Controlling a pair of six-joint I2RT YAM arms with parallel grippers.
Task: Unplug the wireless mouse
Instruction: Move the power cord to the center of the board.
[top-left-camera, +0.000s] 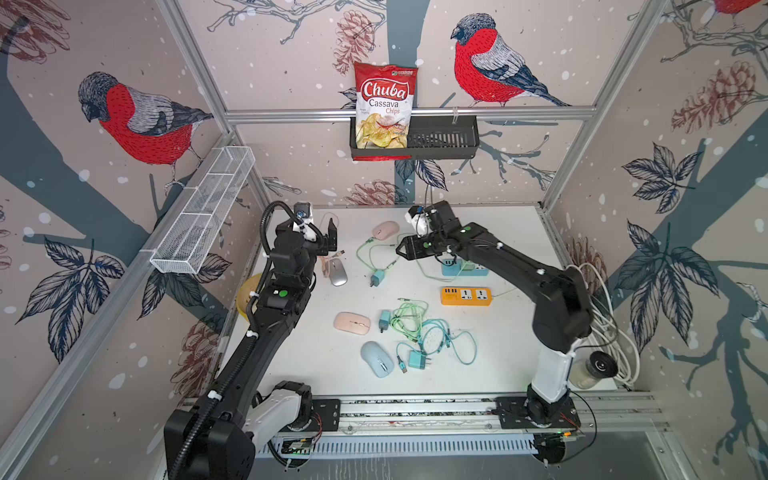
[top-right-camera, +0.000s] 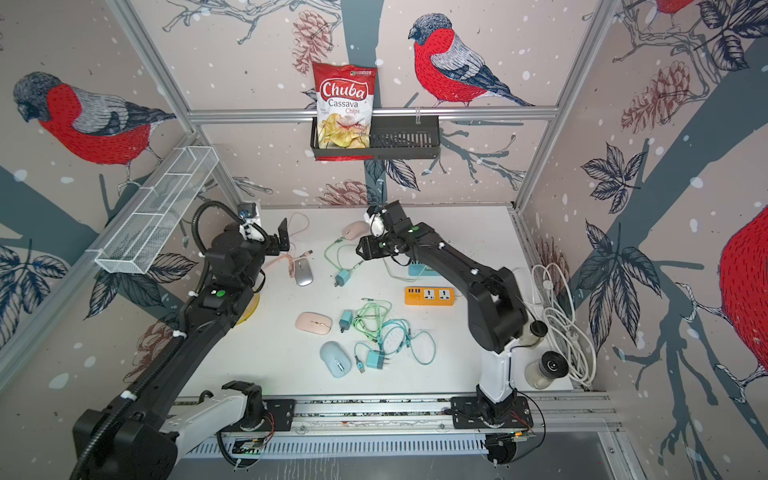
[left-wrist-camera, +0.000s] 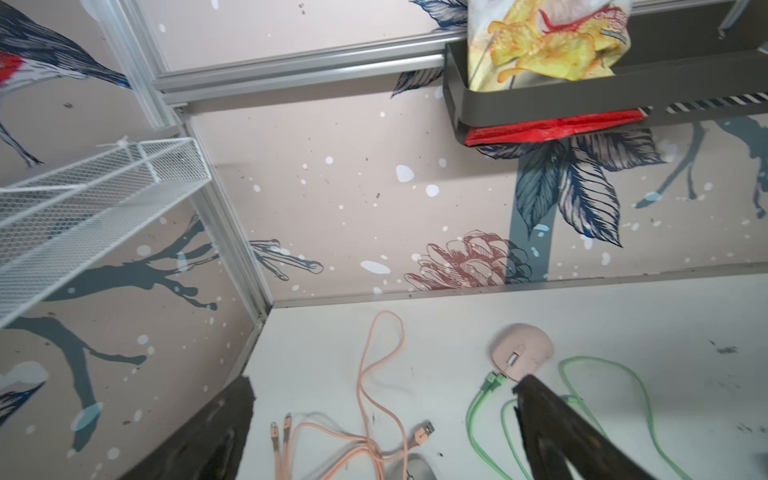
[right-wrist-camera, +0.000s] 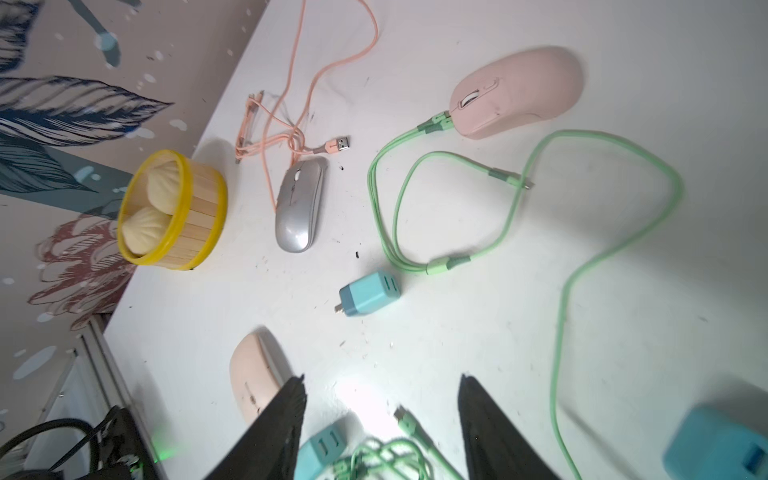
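Left end effector (left-wrist-camera: 384, 381) spread wide; right end effector (right-wrist-camera: 382, 379) parted; both empty.

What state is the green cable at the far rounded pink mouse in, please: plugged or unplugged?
Plugged in: the connector of the green cable sits in the front of the rounded pink mouse.

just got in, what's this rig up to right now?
Two arms are working over a cluttered white table. The pink mouse at the far side has a green cable plugged into its front. Neither arm holds anything. The left claw is open, raised over the table's far left part. The right claw is open, above the table near that cable. That mouse is not yet unplugged.
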